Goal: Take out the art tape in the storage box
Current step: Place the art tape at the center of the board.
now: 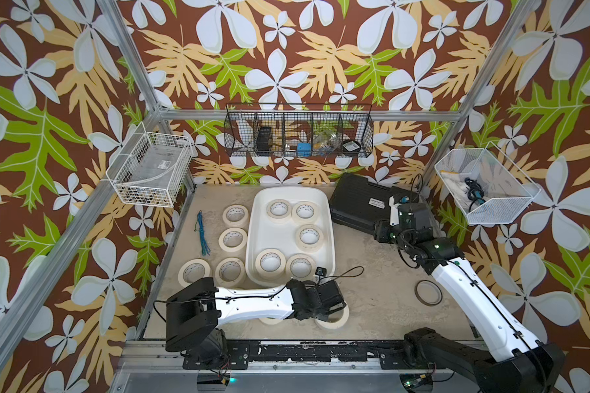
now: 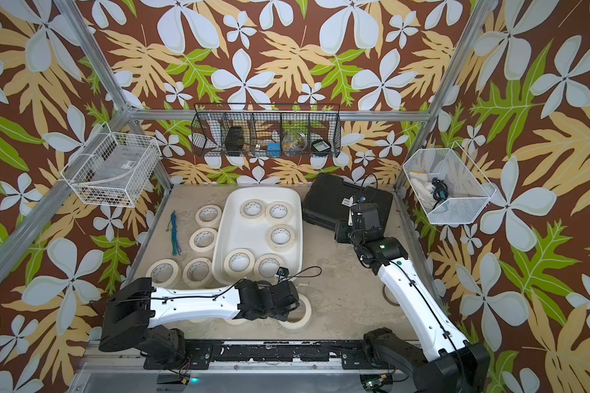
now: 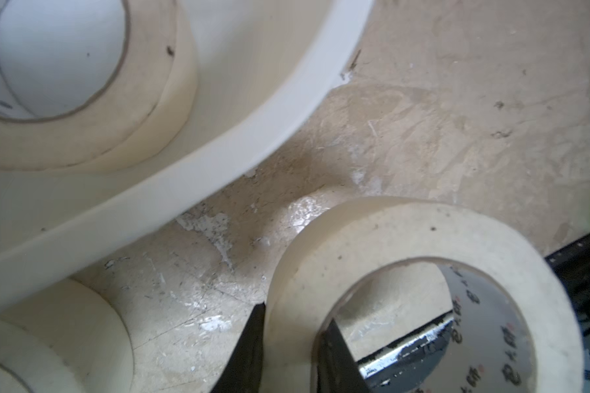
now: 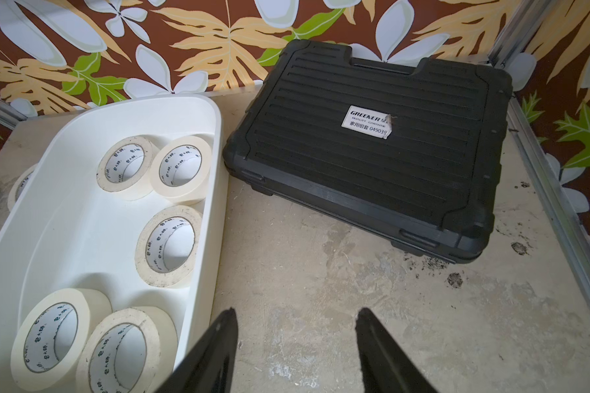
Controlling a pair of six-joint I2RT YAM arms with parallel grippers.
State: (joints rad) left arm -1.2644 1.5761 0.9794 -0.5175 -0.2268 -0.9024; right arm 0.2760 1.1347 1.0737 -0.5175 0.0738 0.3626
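The white storage box (image 1: 263,238) stands in the middle of the table and holds several cream art tape rolls (image 1: 310,236), all lying flat. Several more rolls (image 1: 233,239) lie on the table to its left. My left gripper (image 3: 297,313) is shut on the wall of one roll (image 3: 423,238), one finger outside the ring and one inside it. In both top views this roll (image 1: 334,320) (image 2: 300,316) is low over the table, in front of the box's near edge. My right gripper (image 4: 295,311) hangs open and holds nothing, above bare table right of the box (image 4: 215,177), in front of the black case (image 4: 372,163).
A black ribbed case (image 1: 358,200) lies at the back right. A blue-green cord (image 1: 201,234) lies at the left and a dark thin ring (image 1: 428,292) at the right. Another roll (image 1: 269,320) peeks from under my left arm. Wire baskets (image 1: 150,166) hang on the walls.
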